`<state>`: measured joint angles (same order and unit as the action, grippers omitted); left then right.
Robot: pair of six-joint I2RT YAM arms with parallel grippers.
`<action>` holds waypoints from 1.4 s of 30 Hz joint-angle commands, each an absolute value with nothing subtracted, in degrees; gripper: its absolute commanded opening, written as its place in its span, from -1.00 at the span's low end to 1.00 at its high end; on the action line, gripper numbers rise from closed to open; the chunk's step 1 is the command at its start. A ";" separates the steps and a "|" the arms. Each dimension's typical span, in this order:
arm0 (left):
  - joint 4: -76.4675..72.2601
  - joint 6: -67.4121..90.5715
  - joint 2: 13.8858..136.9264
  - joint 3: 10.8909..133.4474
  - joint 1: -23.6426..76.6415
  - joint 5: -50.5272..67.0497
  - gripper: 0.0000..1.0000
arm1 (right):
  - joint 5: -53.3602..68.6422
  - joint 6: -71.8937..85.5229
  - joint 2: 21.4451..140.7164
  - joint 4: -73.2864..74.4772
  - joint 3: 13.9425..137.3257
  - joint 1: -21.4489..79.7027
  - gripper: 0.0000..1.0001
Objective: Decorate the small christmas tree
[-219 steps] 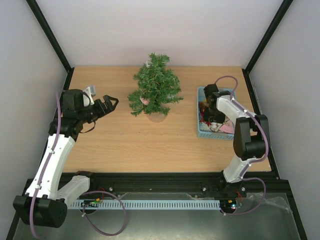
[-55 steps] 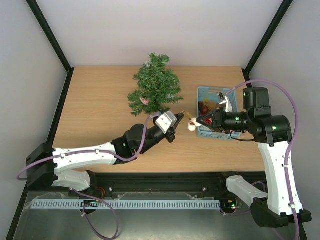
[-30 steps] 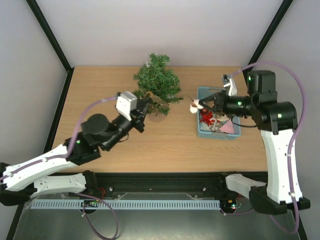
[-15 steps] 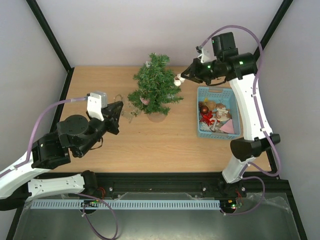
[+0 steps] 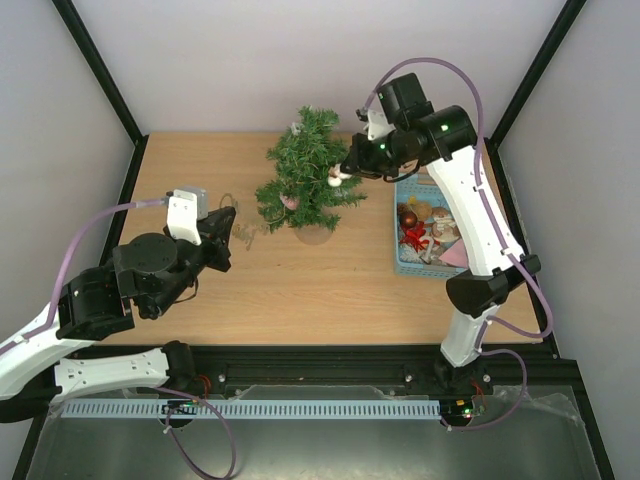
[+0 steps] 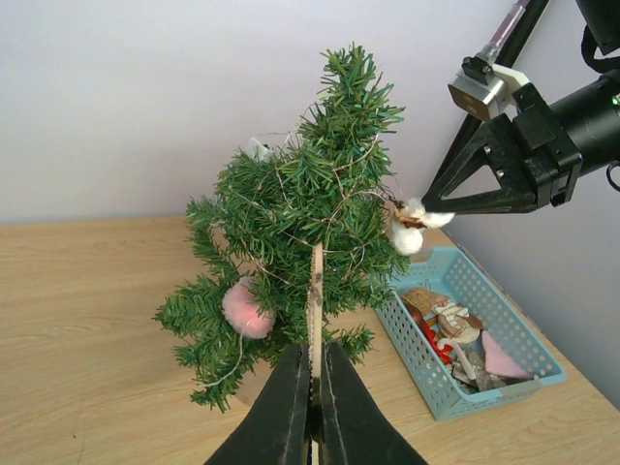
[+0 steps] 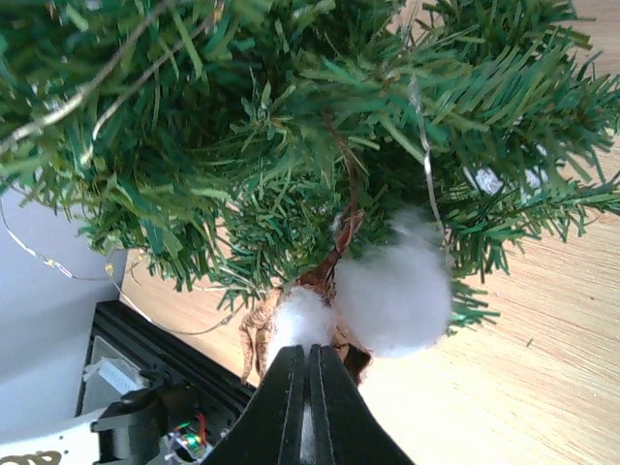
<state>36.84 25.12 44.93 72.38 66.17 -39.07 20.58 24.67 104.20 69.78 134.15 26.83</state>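
Note:
The small christmas tree [image 5: 308,178] stands at the back middle of the table, with a pink ball [image 6: 244,308] and thin wire on its branches [image 6: 310,208]. My right gripper [image 5: 347,172] is shut on a white cotton ornament [image 7: 387,291] with brown bits, and presses it into the tree's right-hand branches [image 7: 291,145]. In the left wrist view that cotton ornament [image 6: 408,232] touches the needles. Left of the tree, my left gripper [image 5: 228,218] is shut on a thin flat wooden ornament [image 6: 315,291], seen edge-on, with a thread trailing from it [image 5: 243,232].
A light-blue basket [image 5: 400,262] holding several more ornaments sits right of the tree, under the right arm. Black frame posts rise at the back corners. A black rail runs along the table's near edge [image 5: 330,352].
The right gripper has carried the cotton ornament down and left, from beside the treetop into the right-hand branches. The left gripper, still holding the wooden ornament, has barely shifted.

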 commanded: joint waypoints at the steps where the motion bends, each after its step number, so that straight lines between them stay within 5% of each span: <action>1: 37.26 24.52 44.51 72.97 65.83 -40.00 -0.94 | 15.10 25.02 101.09 73.78 132.18 28.20 -0.97; 42: 35.87 23.20 46.09 72.61 65.76 -39.55 -0.94 | 19.86 27.15 107.02 62.34 137.05 28.30 -0.97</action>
